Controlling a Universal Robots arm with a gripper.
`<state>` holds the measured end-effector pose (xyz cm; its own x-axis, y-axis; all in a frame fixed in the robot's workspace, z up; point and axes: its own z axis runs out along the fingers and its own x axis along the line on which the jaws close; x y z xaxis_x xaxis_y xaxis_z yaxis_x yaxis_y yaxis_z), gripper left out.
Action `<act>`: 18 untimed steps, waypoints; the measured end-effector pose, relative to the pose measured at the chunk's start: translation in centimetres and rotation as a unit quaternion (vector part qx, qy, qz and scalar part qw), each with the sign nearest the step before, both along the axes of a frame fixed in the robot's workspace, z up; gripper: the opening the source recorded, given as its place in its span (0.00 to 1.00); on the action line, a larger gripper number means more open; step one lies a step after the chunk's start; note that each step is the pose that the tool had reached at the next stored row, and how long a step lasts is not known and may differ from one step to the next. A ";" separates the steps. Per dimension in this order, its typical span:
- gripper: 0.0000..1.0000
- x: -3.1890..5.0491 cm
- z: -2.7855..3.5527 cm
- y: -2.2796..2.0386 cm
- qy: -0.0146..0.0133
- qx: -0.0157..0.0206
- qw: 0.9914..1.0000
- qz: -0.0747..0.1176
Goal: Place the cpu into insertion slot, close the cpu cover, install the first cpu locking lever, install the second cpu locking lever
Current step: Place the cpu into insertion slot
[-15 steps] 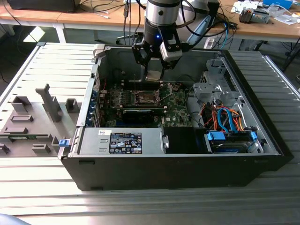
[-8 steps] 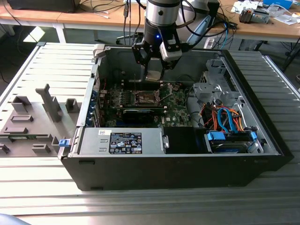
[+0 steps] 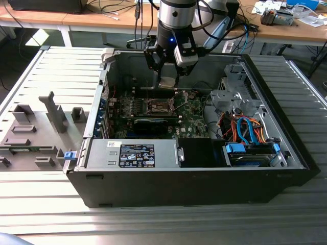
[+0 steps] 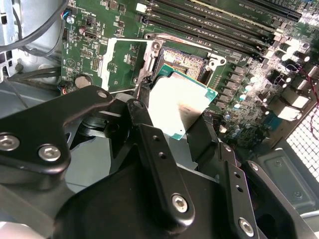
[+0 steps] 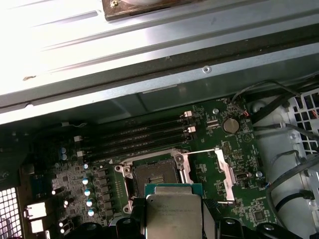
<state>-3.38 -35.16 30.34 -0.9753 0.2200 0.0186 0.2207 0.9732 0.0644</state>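
The gripper is clamped on the cpu, just above the bare slot mid-motherboard; the cover stands open beside the slot.

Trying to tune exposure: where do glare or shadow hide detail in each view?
First wrist view: the ribbed metal is blown out white, the insertion slot dim. Second wrist view: the cpu glares pale, its top washed out. Exterior view: the slatted table is bright, the computer case interior shadowed.
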 end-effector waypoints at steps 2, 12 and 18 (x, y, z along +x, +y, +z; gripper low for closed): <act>0.54 0.00 0.00 0.00 0.000 0.000 1.000 -0.001; 0.54 0.00 0.00 0.00 0.000 0.000 1.000 -0.008; 0.54 0.00 -0.01 0.00 0.000 -0.005 1.000 -0.024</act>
<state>-3.39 -35.16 30.33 -0.9635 0.2673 0.0163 0.2678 0.9619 0.0555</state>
